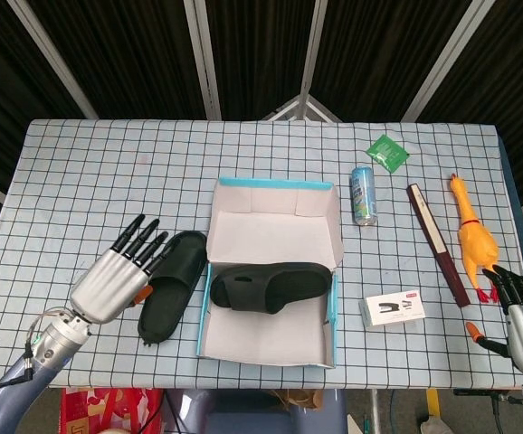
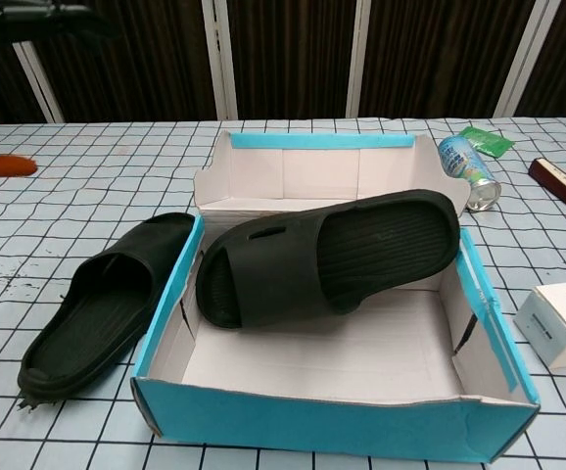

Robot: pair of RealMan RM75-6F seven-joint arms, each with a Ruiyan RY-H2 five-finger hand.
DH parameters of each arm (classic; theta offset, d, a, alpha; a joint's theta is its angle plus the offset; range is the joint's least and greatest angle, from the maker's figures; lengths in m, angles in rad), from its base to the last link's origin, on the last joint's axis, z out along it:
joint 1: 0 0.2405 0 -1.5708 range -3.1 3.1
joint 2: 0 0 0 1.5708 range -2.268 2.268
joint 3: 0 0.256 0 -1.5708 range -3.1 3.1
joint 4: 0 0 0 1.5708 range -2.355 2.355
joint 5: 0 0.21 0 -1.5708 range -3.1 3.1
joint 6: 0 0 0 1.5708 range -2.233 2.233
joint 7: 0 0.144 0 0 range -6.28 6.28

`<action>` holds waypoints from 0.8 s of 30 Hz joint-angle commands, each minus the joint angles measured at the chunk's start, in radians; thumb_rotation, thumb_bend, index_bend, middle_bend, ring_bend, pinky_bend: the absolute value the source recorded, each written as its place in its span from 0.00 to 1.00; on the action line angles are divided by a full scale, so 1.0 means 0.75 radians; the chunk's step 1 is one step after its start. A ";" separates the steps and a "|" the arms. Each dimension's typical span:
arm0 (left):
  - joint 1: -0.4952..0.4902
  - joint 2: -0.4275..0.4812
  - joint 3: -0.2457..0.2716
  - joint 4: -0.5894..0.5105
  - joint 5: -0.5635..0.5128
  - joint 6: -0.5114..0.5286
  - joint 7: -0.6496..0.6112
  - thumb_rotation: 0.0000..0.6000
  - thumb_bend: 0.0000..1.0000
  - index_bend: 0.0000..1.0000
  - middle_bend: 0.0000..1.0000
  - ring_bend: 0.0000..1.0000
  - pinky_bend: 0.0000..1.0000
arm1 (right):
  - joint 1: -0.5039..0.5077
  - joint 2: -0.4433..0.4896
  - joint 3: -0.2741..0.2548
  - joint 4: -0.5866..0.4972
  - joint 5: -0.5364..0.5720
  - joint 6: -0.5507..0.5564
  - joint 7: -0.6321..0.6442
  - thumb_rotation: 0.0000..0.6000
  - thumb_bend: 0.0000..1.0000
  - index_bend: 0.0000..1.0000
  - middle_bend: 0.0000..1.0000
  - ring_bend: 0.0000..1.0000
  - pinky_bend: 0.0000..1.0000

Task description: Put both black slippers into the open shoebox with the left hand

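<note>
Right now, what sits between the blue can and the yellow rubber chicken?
In the head view, a long dark red and cream box lies on the tablecloth between the blue can and the rubber chicken, apart from both.
</note>
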 commanded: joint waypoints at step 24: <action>-0.181 -0.202 -0.095 0.322 -0.609 -0.470 -0.358 0.79 0.24 0.02 0.13 0.00 0.06 | 0.015 -0.010 0.005 0.002 0.033 -0.036 -0.037 1.00 0.26 0.15 0.12 0.12 0.10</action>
